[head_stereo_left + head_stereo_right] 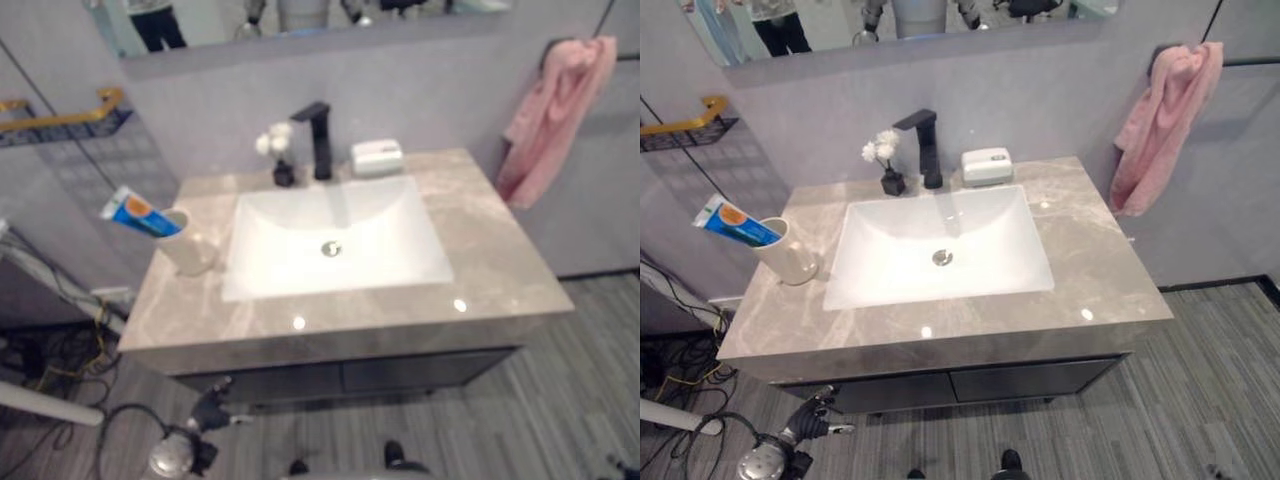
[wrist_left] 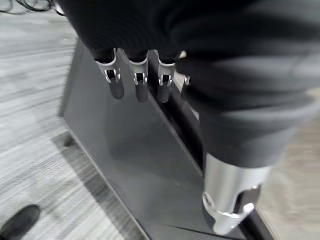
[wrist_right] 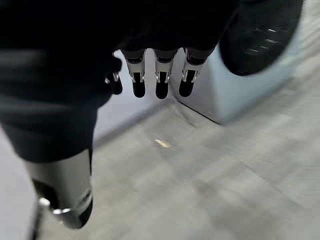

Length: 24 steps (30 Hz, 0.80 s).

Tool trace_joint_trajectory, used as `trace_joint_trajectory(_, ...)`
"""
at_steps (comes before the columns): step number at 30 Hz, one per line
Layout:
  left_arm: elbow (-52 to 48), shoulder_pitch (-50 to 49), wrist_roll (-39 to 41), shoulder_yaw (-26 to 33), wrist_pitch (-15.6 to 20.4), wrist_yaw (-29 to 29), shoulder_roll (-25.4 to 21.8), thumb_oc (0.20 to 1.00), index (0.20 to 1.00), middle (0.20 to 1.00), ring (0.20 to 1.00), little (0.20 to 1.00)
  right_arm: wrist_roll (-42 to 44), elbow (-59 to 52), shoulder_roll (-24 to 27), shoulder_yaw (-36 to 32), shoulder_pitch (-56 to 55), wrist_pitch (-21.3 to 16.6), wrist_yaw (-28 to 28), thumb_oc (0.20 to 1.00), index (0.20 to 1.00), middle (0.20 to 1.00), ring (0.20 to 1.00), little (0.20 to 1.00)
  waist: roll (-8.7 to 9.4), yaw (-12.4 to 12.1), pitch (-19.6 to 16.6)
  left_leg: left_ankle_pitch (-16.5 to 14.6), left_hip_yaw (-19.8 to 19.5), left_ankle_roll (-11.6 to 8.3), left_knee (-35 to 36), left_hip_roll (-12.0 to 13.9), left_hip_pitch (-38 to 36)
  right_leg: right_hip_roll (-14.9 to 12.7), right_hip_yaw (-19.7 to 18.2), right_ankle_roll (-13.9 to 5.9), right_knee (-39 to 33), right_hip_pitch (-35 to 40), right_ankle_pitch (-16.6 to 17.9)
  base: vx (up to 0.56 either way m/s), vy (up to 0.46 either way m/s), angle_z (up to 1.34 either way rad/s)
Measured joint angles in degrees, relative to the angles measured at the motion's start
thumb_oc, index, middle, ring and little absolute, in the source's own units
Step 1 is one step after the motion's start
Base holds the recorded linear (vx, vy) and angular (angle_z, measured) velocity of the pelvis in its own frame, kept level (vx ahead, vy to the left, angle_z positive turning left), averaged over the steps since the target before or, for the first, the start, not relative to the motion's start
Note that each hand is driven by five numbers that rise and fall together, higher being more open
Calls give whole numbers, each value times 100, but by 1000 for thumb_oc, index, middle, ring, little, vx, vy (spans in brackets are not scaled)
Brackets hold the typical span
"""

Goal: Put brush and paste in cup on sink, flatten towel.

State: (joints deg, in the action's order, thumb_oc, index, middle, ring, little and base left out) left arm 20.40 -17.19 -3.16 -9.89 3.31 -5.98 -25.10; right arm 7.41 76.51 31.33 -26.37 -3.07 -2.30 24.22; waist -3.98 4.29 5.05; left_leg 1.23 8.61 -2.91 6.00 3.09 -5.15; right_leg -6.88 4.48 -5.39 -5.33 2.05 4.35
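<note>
A beige cup (image 1: 187, 247) stands on the grey marble counter (image 1: 490, 260), left of the white sink basin (image 1: 335, 240). A blue and white paste tube (image 1: 140, 214) leans out of the cup toward the left. On the right wall hangs a pink towel (image 1: 556, 115), bunched and creased. My left hand (image 1: 210, 409) hangs low before the dark cabinet (image 2: 120, 150), fingers (image 2: 140, 86) relaxed and empty. Over the floor, my right hand (image 3: 160, 82) also hangs with relaxed fingers and holds nothing.
A black faucet (image 1: 318, 137), a small vase of white flowers (image 1: 280, 158) and a white soap box (image 1: 377, 157) line the back of the counter. A yellow rack (image 1: 62, 116) is on the left wall. A person (image 1: 155, 20) shows in the mirror.
</note>
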Motion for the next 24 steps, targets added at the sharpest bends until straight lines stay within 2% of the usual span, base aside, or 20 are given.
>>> trace_joint_trajectory(2,-520,-186,134,50,-69,-121,-56,1000,1000,1000,1000,1000,-10,365,-138,519,31,-33,-305,1000,1000,1000,1000,1000,34,-20,-9,-15,-2,-24,1,8,-12,2,5,-2,0,2,-4,41,-5,-1)
trace_joint_trajectory(4,-862,-360,332,59,-80,-283,-80,1000,1000,1000,1000,1000,-10,584,-303,735,-38,37,-554,1000,1000,1000,1000,1000,33,-75,-33,-14,-3,-21,1,12,-12,6,7,0,0,11,-2,0,0,0)
trace_joint_trajectory(6,-1241,-610,696,72,-115,-598,-138,1000,1000,1000,1000,1000,-69,822,-640,1134,-48,148,-1068,1000,1000,1000,1000,1000,1,-106,-76,-3,-13,-3,1,14,-30,6,19,6,0,46,-7,21,-7,2)
trace_joint_trajectory(11,-1536,-928,1510,76,-210,-1091,-505,1000,1000,1000,1000,1000,-91,632,-886,1566,-54,260,-1719,1000,1000,1000,1000,1000,-47,-118,-146,-56,-48,-35,2,13,-173,4,45,3,0,206,-51,33,-6,4)
trace_joint_trajectory(17,-2087,-950,2379,27,-343,-1340,-797,1000,1000,1000,1000,1000,-88,419,-841,1603,20,229,-1920,1000,1000,1000,1000,1000,64,-167,-371,-55,-104,-35,2,13,-178,4,100,12,0,240,-62,19,3,4)
trace_joint_trajectory(24,-2393,-615,2911,-28,-351,-1335,-745,1000,1000,1000,1000,1000,-75,312,-851,1640,67,213,-1959,1000,1000,1000,1000,1000,184,-188,-546,-57,-125,-37,2,14,-195,2,119,16,0,275,-67,0,0,0)
